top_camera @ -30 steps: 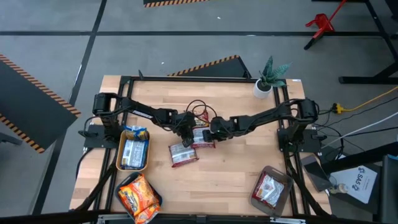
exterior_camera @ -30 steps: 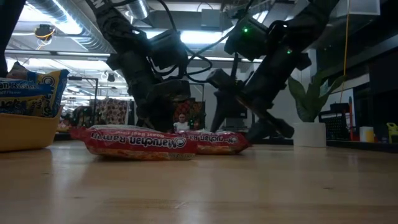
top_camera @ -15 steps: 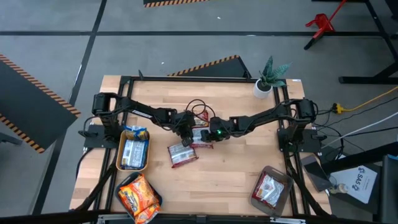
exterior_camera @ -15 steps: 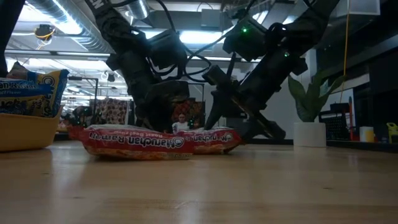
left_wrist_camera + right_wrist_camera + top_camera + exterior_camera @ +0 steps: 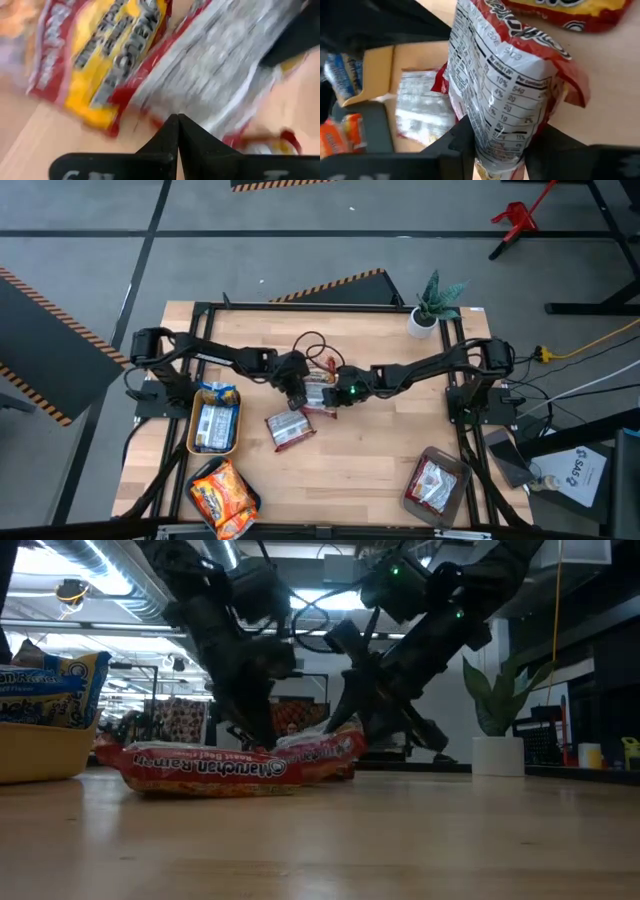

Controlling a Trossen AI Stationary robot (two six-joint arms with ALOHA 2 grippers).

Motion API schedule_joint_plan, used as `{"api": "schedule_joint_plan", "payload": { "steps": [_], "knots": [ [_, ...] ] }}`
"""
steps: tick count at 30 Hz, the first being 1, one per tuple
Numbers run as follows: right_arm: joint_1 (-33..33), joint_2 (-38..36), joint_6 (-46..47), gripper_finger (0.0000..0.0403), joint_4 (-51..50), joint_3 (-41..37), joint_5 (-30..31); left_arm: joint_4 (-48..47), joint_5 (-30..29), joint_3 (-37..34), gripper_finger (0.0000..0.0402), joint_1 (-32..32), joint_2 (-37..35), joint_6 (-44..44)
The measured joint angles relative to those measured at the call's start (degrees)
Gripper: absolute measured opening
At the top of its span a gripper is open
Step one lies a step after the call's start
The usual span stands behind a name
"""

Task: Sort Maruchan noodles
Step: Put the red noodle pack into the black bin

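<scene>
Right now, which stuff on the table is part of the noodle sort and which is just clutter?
Job:
red packet, held in right fingers
red packet flat on table
blue packets in yellow tray
orange packets in teal tray
red packet in grey tray

Clutter:
potted plant
</scene>
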Motion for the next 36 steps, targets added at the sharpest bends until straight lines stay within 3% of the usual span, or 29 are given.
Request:
{"api": "schedule_joint_plan", "payload": {
  "steps": [6, 12, 18, 21, 27, 32, 36],
  "knots": [
    [0.04, -3.28, -0.39, 0.0110, -0.88, 0.61, -3.22, -1.42, 0.15, 0.01, 0.0000, 0.89, -5.93, -0.27],
    [0.04, -10.39, -4.52, 0.0110, -8.25, 0.60, -10.17, -3.09, -0.24, 0.10, 0.0000, 2.56, -14.85, -1.42],
    [1.11, -22.29, -11.53, 0.0110, -22.96, 0.55, -23.34, -4.48, -0.22, 0.13, 0.0000, 3.58, -23.63, -1.51],
    [3.61, -29.60, -13.01, 0.0110, -34.84, 0.55, -26.12, -5.64, -0.17, 0.00, 0.0000, 3.62, -26.88, -1.49],
    [16.22, -41.86, -4.83, 0.0110, -55.89, 0.48, -18.33, -7.03, -0.26, -0.07, 0.0000, 3.61, -30.91, -1.48],
    [29.29, -47.28, 9.05, 0.0110, -59.93, 0.42, -12.68, -5.62, -0.31, 0.07, 0.0000, 3.61, -31.30, -1.25],
    [39.35, -47.10, 16.82, 0.0110, -63.73, 0.31, -11.64, -5.50, -0.70, -0.01, 0.0000, 3.61, -31.22, -1.04]
  ]
}}
